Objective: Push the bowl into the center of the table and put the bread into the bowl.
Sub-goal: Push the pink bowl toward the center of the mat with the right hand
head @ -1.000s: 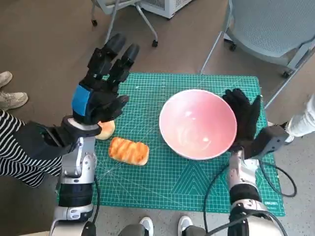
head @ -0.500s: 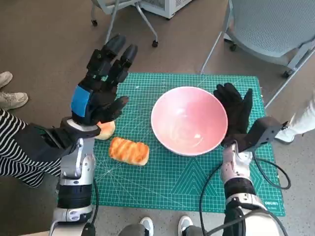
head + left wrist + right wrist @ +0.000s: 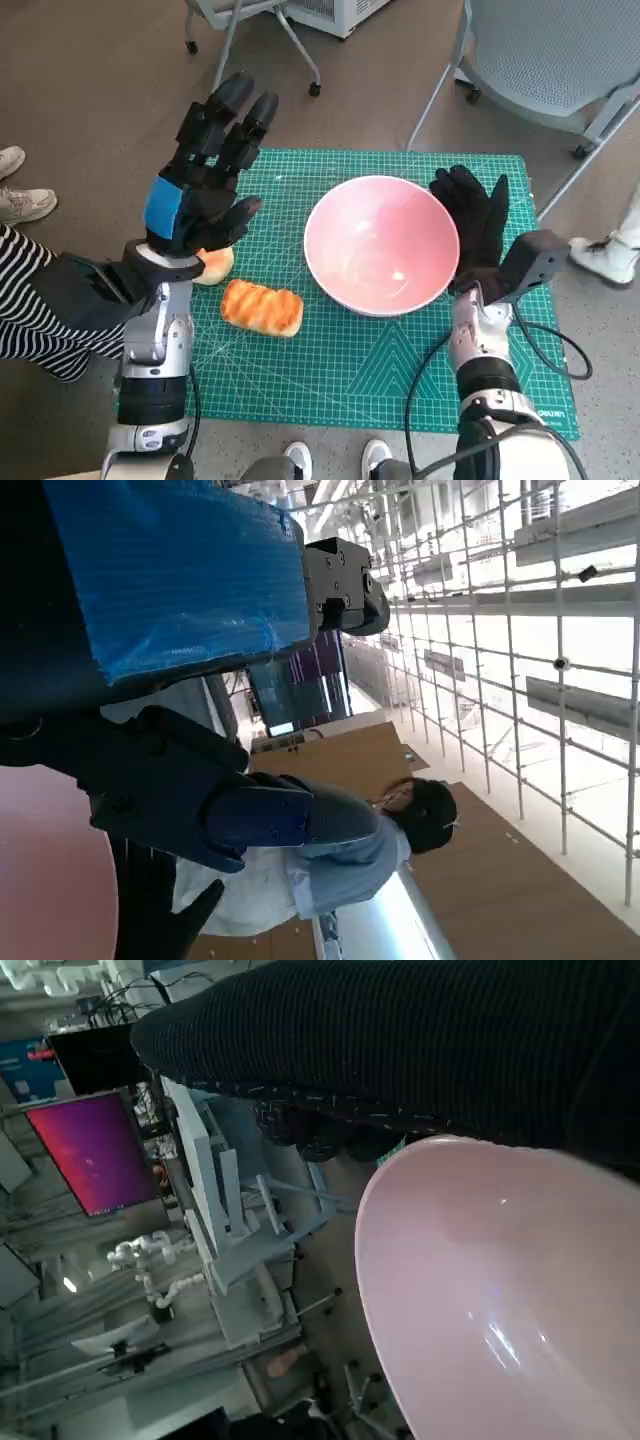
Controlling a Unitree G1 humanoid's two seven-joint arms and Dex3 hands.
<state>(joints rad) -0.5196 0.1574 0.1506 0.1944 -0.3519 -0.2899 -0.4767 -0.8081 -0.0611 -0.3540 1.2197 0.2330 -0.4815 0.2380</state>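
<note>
Bare mat (image 3: pixel 330 370) lies between bread (image 3: pixel 262 307) and bowl (image 3: pixel 381 245).

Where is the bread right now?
In the head view, the bread lies on the green mat, left of the pink bowl and apart from it, just below the raised left hand.

You have one pink bowl (image 3: pixel 381 245), one striped bread loaf (image 3: pixel 262 307), one round bun (image 3: pixel 213 265) partly hidden, one green cutting mat (image 3: pixel 370 365), two robot hands, and two chairs behind the worktop.
</note>
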